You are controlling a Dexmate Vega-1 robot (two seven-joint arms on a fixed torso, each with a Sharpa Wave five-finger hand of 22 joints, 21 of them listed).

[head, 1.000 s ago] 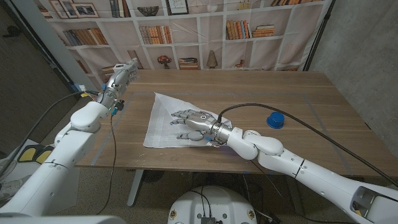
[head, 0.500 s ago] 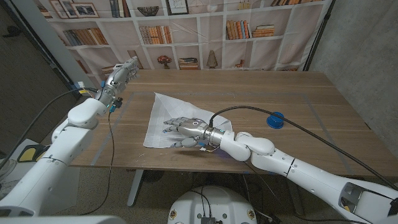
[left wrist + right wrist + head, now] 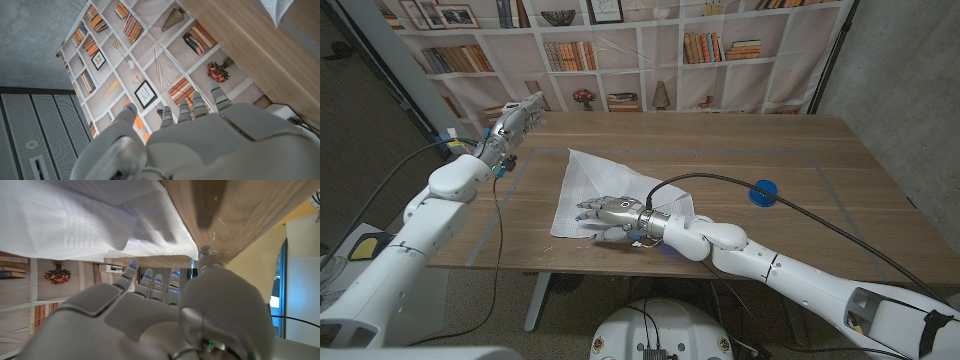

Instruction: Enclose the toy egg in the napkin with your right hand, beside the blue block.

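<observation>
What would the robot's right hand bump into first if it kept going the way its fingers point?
Probably nothing solid. The right hand lies over the white napkin, fingers pointing toward the table's left edge. Straight on, it would slide across the napkin's near corner, then bare wood. Its height above the cloth is unclear.

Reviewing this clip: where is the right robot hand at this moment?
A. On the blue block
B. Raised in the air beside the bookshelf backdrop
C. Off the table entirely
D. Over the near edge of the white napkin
D: in the head view the right robot hand is over the near part of the white napkin, well away from the blue block.
</observation>
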